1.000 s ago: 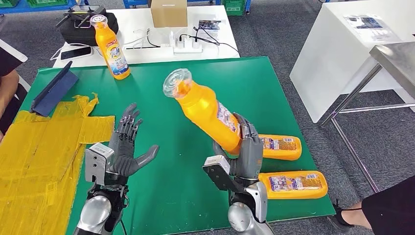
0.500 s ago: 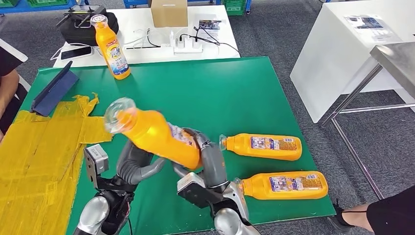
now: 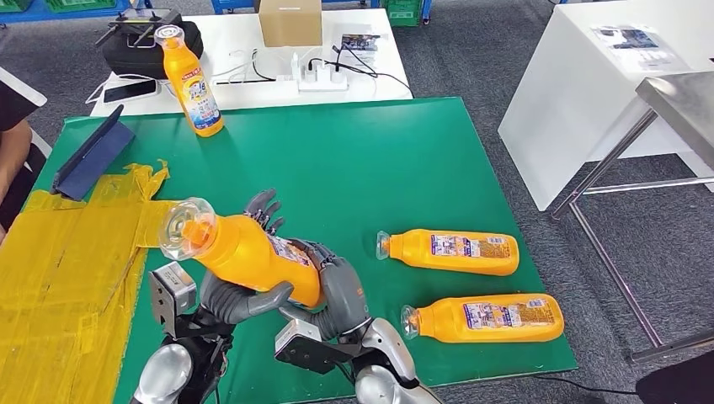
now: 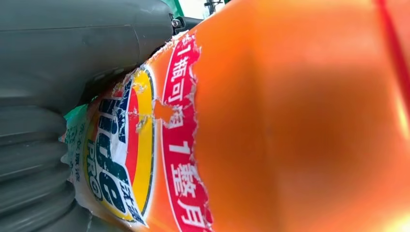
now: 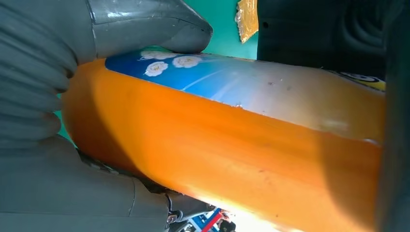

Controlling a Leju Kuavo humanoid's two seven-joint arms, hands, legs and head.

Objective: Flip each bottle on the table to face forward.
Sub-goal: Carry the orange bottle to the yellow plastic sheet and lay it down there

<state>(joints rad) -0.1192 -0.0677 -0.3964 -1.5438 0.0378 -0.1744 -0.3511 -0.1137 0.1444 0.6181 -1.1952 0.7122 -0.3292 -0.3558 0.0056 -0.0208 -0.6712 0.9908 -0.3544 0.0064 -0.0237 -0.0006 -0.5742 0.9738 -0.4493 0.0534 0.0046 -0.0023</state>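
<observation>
Yellow sheet [image 3: 76, 252]: crumpled plastic taped over the left part of the green table [image 3: 379, 168].
Blue folder [image 3: 91, 154]: lies tilted at the table's far left corner.
Upright bottle [image 3: 190, 82]: orange, stands at the far left edge of the table, label facing the robot.
Left hand [image 3: 240, 290]: cradles the held bottle from below, thumb under its body, dark fingers [image 3: 263, 209] spread and poking up behind it; in the left wrist view [image 4: 72, 58] the grey thumb presses against the label.
Held bottle [image 3: 244, 252]: orange, lifted above the near left of the table, tilted with its clear cap [image 3: 183, 227] up and to the left; torn label seen in the left wrist view [image 4: 270, 121].
Right hand [image 3: 337, 290]: fingers wrapped round the held bottle's base end; in the right wrist view [image 5: 72, 96] thumb and fingers clamp the orange body [image 5: 232, 145].
Far lying bottle [image 3: 450, 251]: on its side at the table's right, cap pointing left.
Near lying bottle [image 3: 484, 316]: on its side just nearer the robot, parallel, apart from the other.
</observation>
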